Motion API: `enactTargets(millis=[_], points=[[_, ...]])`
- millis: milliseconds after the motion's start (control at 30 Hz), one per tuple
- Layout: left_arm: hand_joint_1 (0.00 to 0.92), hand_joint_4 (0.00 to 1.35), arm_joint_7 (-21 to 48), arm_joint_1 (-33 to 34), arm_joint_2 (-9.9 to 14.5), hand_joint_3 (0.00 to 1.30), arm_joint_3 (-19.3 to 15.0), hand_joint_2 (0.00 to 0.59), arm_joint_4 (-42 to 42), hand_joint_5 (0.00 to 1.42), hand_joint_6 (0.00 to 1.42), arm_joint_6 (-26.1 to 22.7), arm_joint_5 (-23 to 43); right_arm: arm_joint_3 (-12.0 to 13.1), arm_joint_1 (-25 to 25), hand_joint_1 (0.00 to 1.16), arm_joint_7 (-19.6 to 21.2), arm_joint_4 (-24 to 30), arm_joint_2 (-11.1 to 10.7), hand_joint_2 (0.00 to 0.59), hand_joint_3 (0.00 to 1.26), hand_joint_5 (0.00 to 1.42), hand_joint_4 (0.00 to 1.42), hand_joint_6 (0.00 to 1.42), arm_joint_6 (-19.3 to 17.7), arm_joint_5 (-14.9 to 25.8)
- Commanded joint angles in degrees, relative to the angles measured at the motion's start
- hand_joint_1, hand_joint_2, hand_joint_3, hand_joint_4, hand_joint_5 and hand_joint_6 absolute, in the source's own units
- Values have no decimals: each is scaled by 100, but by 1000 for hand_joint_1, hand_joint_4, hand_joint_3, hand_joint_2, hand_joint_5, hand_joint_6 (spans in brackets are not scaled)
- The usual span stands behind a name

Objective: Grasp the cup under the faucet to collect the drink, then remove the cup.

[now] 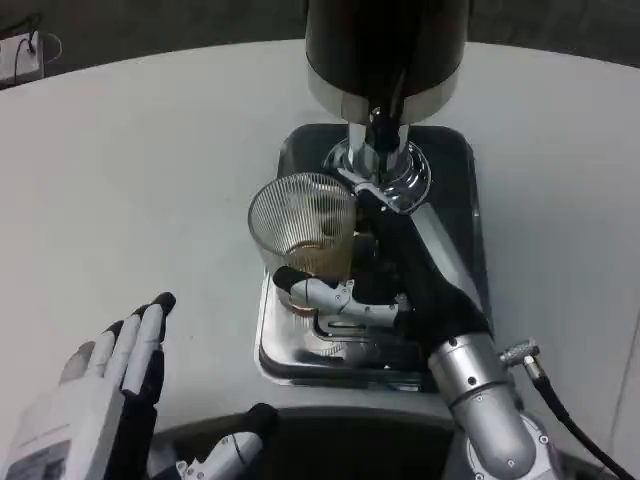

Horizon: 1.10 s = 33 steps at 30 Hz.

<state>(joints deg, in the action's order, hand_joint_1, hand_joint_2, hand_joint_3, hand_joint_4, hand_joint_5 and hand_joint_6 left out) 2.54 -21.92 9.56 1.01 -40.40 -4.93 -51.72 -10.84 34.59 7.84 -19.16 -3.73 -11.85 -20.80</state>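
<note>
A ribbed clear glass cup with a little amber drink in its bottom sits at the left side of the shiny drip tray, left of the faucet. My right hand grips the cup, one finger wrapped across its front near the base. The black dispenser rises behind the tray. My left hand hovers over the table at the lower left, fingers spread and holding nothing.
The white table spreads wide to the left and right of the tray. A black cable runs from my right forearm at the lower right. A dark curved edge lies along the picture's bottom.
</note>
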Motion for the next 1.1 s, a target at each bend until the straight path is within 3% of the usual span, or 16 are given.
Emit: enactTargets(millis=[33, 400, 867, 1100], points=[[0, 0, 118, 9, -23, 0, -64, 167, -84, 0, 0, -115, 94, 99, -4, 841, 16, -113, 115, 189, 260, 466, 367, 721, 40, 162], [0, 0, 177, 10, -84, 0, -91, 167, -133, 0, 0, -265, 192, 230, -39, 947, 15, 31, 245, 194, 478, 793, 664, 1178, -53, 493], [0, 0, 212, 75, -58, 0, -9, 167, -96, 0, 0, -282, 165, 533, -115, 1088, 69, 516, 353, 228, 622, 1018, 883, 1394, 87, 760], [0, 0, 230, 166, -21, 0, 34, 165, -101, 0, 0, -251, 127, 549, -285, 1127, -44, 1026, 374, 172, 705, 1091, 956, 1417, 195, 771]])
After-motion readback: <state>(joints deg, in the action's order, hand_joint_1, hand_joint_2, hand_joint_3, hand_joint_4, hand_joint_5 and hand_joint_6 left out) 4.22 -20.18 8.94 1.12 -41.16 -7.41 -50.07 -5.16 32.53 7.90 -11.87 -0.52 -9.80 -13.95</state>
